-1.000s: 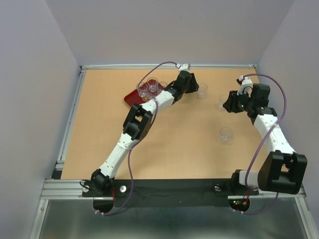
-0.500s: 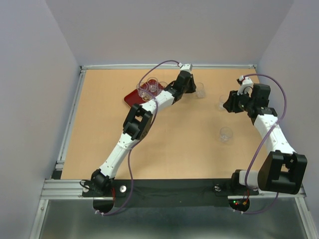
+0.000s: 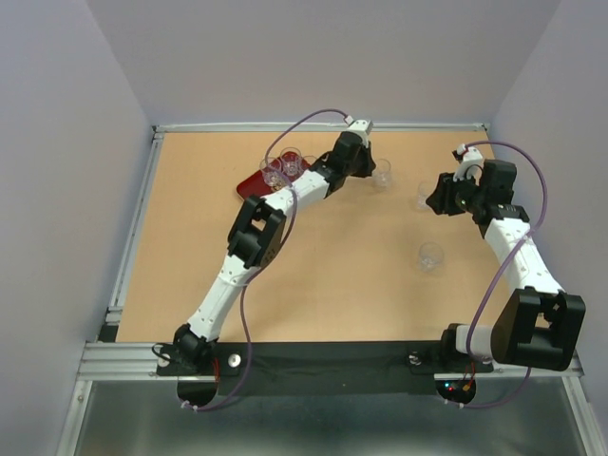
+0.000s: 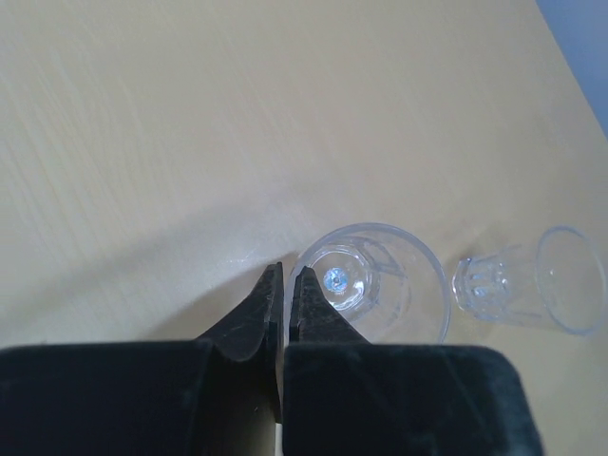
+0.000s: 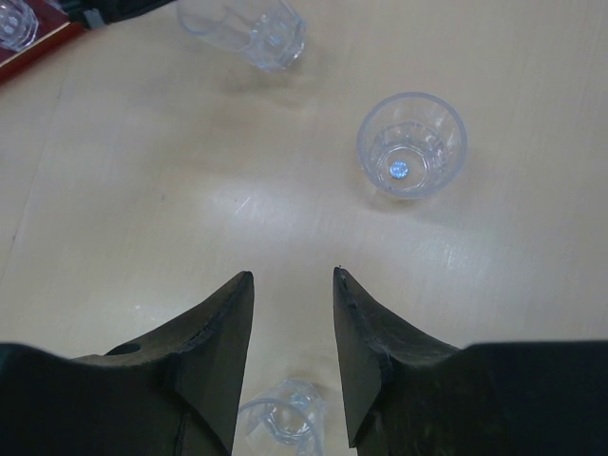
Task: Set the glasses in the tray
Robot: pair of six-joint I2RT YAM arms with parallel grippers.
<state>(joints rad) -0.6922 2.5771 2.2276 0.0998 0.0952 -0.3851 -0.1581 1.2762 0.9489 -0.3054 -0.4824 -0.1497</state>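
The dark-red tray (image 3: 249, 183) lies at the far middle-left with three clear glasses (image 3: 291, 160) standing in it. My left gripper (image 3: 372, 169) is stretched past the tray. In the left wrist view its fingers (image 4: 288, 271) are shut on the rim of a glass (image 4: 375, 285), one finger inside and one outside. A second glass (image 4: 527, 290) stands just to its right. My right gripper (image 3: 435, 202) is open and empty beside a glass (image 3: 424, 195). Another glass (image 3: 430, 256) stands nearer. In the right wrist view the open fingers (image 5: 293, 274) hang above the table, with one glass (image 5: 411, 144) ahead right.
The right wrist view shows another glass (image 5: 280, 423) low between the fingers, the left-held glass (image 5: 252, 33) tilted at the top, and a tray corner (image 5: 38, 43). A raised metal rail (image 3: 323, 125) borders the table, with grey walls beyond.
My left arm has shifted slightly, its wrist edging toward the far side with the glass at its fingertips. The right arm and the other glasses have not moved.
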